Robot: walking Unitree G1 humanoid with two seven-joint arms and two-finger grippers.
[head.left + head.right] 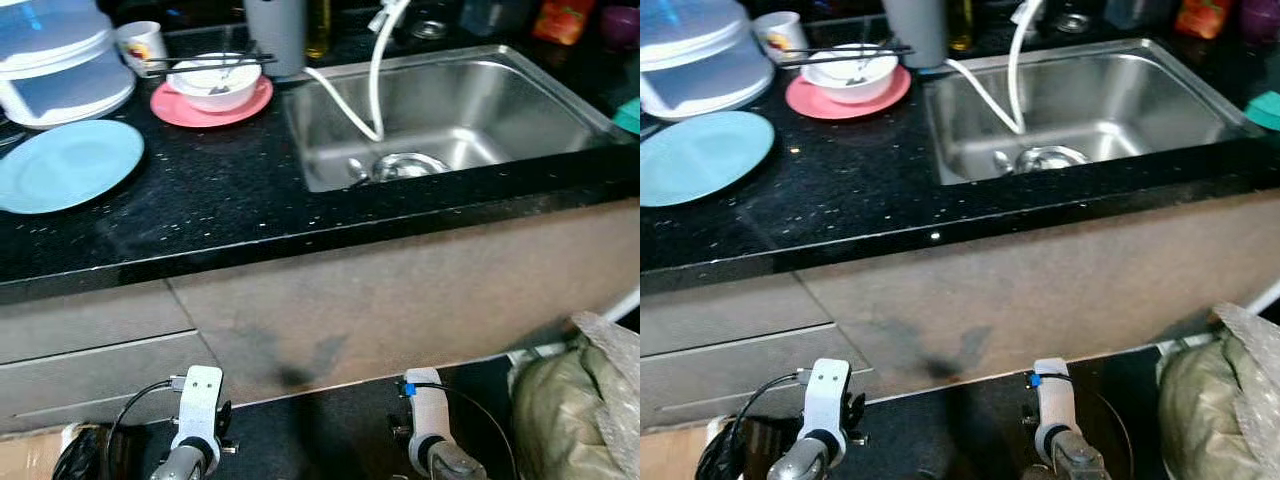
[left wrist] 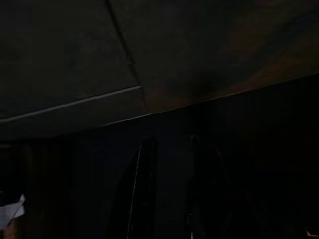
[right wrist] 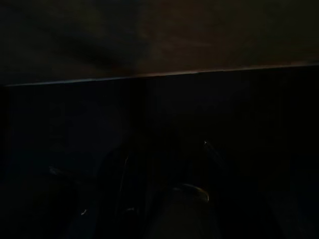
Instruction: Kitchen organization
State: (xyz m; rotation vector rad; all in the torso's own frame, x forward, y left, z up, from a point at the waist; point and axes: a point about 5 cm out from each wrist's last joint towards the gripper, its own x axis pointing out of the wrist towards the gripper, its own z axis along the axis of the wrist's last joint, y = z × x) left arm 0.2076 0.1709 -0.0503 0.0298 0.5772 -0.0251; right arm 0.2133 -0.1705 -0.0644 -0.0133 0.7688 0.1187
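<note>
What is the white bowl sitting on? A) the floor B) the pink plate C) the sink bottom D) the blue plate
B: the white bowl sits on the pink plate on the counter, with chopsticks lying across its rim.

Both eye views look forward and down from the head, close over the black countertop [image 1: 230, 200] and steel sink [image 1: 450, 110], sharing nearly the whole scene with a slight sideways offset. Each wrist view is very dark, seemingly facing the cabinet front [image 2: 149, 55] from low down.
</note>
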